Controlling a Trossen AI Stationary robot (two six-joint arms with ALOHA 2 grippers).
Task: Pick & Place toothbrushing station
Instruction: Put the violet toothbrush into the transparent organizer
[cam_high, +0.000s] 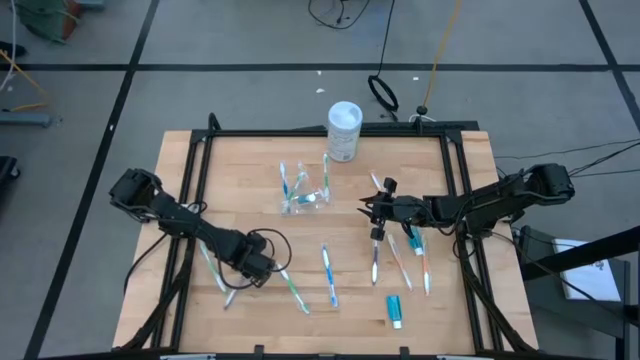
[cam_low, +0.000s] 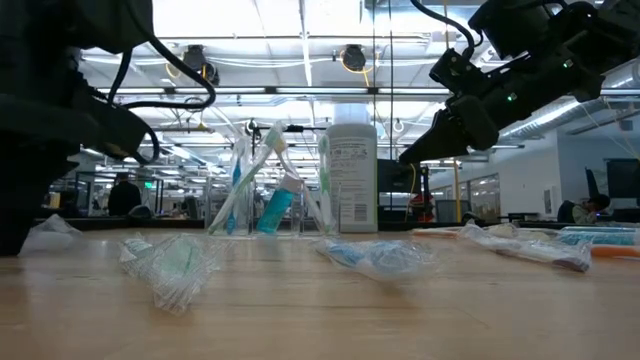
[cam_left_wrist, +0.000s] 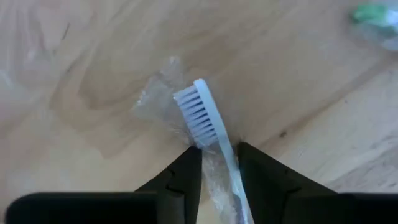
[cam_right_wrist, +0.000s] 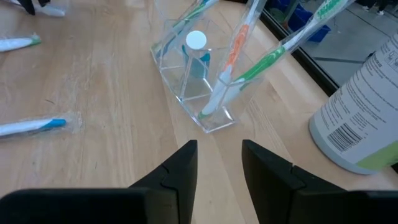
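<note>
A: Starting at the left, our left gripper (cam_left_wrist: 219, 163) sits low over the wooden surface (cam_high: 250, 170), its fingers on either side of a wrapped white toothbrush (cam_left_wrist: 204, 118). Have we got it?

B: We cannot tell; the handle lies between the fingers, but a firm clamp doesn't show. Loose wrapped toothbrushes (cam_high: 328, 272) lie scattered nearby, and a small teal tube (cam_high: 395, 310) lies towards the near right.

A: And the toothbrushing station (cam_high: 303, 190)?

B: It stands mid-surface towards the far side, just beside the white tub (cam_high: 343, 130), with several brushes and a tube upright in its compartments.

A: How do we think it handles?

B: We judge it light, stiff and slick: thin clear plastic that could crack or tip, being top-heavy with brushes. We'd take it by an outer wall, low down, squeezing gently.

A: Our right gripper (cam_right_wrist: 219, 155)?

B: It hovers right of the station, fingers parted and empty, pointing at it.
</note>
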